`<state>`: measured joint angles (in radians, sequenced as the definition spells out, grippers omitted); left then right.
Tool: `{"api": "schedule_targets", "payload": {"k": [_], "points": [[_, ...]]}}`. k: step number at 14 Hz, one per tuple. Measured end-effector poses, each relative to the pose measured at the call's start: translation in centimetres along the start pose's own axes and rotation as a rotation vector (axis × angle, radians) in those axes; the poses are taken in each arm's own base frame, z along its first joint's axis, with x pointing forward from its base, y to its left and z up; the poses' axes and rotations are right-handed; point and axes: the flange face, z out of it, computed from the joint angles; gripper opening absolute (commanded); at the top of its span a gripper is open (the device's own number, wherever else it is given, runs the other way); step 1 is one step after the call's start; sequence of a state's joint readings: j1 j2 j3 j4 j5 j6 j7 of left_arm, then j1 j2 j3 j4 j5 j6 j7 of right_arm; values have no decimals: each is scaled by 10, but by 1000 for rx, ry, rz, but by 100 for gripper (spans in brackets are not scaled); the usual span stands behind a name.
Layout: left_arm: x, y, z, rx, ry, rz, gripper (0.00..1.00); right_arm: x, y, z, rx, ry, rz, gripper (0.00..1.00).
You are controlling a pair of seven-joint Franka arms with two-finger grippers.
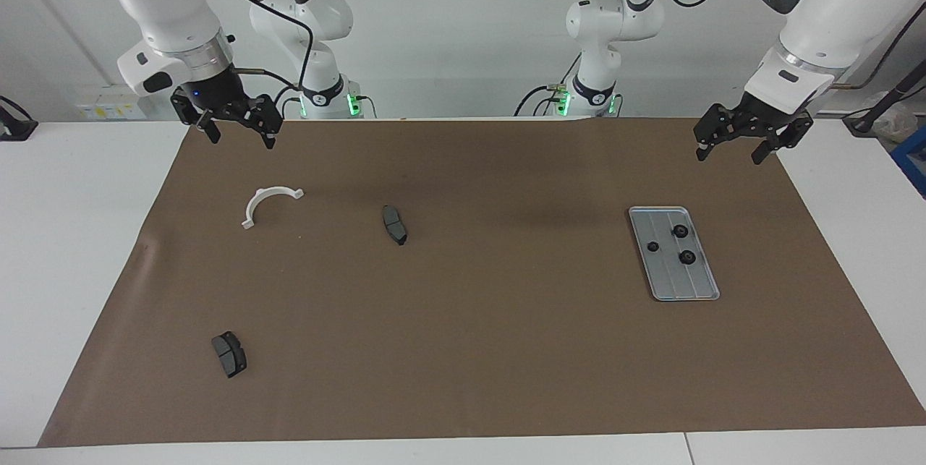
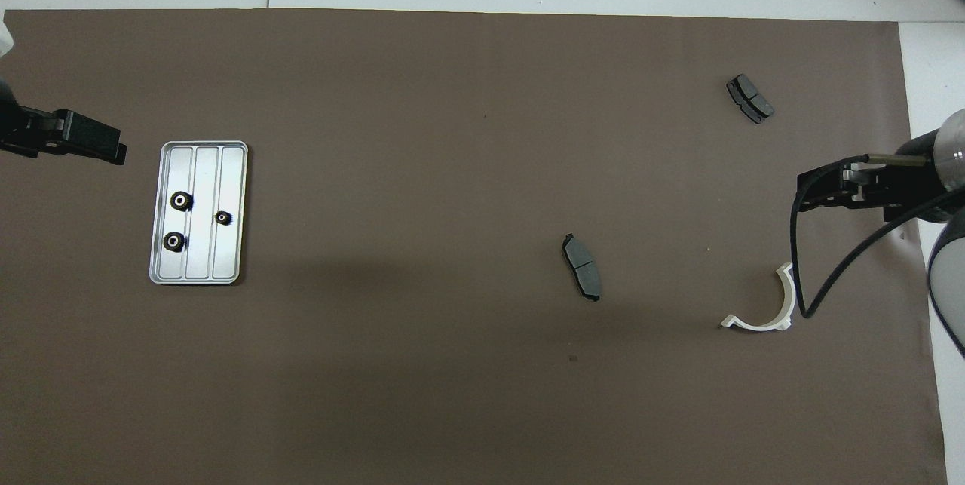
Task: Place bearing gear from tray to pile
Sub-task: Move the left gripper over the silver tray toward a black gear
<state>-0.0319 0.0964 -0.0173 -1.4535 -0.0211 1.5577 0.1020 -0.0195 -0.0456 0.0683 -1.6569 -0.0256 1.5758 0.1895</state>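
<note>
**Both grippers raised and empty; three gears in tray**

While both arms wait above the table, neither tool has hold of anything. The left gripper (image 1: pixel 746 139) hangs in the air over the brown mat (image 1: pixel 506 349) at the left arm's end of the table, its fingers spread wide and empty. The right gripper (image 1: pixel 235 126) hangs over the mat's edge at the right arm's end, fingers likewise spread wide, nothing between them.

The tray (image 1: pixel 691 290) lies flat on the mat toward the left arm's end, with the left gripper over the mat just beside it. Three black bearing gears (image 1: pixel 680 231) rest inside it, apart from one another: two larger ones in one groove lane and a smaller one (image 2: pixel 222 218) in the opposite outer lane. All three sit around the middle of the tray's length.

The pile is a loose scatter toward the right arm's end. The white half-ring bracket (image 1: pixel 269 202) lies nearest the robots, close under the right gripper. One dark grey brake pad (image 1: pixel 394 224) lies toward the table's middle. A second brake pad (image 1: pixel 229 353) lies farthest from the robots, well apart from the bracket. The pieces do not touch one another.
</note>
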Motion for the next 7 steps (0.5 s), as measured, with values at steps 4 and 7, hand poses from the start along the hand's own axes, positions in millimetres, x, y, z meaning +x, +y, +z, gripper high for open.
{"api": "schedule_targets", "payload": {"k": [4,7], "points": [[-3,-1,7,2,13,-3,100,0,0,0,0,0,0,100],[-10,-6,49,3,16,-13,100,0,0,0,0,0,0,100]]}}
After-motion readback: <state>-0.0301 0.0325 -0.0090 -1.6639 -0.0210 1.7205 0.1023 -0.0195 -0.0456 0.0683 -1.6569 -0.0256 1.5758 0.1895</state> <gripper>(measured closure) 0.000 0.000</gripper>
